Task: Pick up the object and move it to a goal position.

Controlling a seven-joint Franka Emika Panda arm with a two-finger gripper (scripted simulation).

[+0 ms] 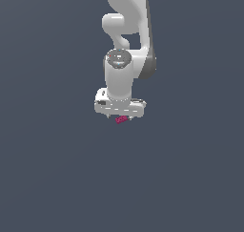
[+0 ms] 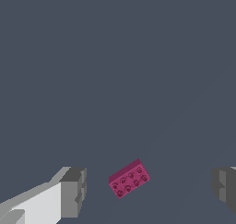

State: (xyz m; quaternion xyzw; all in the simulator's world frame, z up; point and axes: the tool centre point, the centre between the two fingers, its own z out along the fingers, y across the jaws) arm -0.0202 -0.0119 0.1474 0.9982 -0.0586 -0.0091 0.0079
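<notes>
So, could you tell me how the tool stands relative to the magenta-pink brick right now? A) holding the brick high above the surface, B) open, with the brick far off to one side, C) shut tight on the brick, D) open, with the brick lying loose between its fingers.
D: in the wrist view the brick sits in the gap of the tool, touching neither finger.

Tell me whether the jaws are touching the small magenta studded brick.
Apart. The wrist view shows the small magenta studded brick lying between the wide-open gripper fingers, with bare grey floor visible on both sides of it.
</notes>
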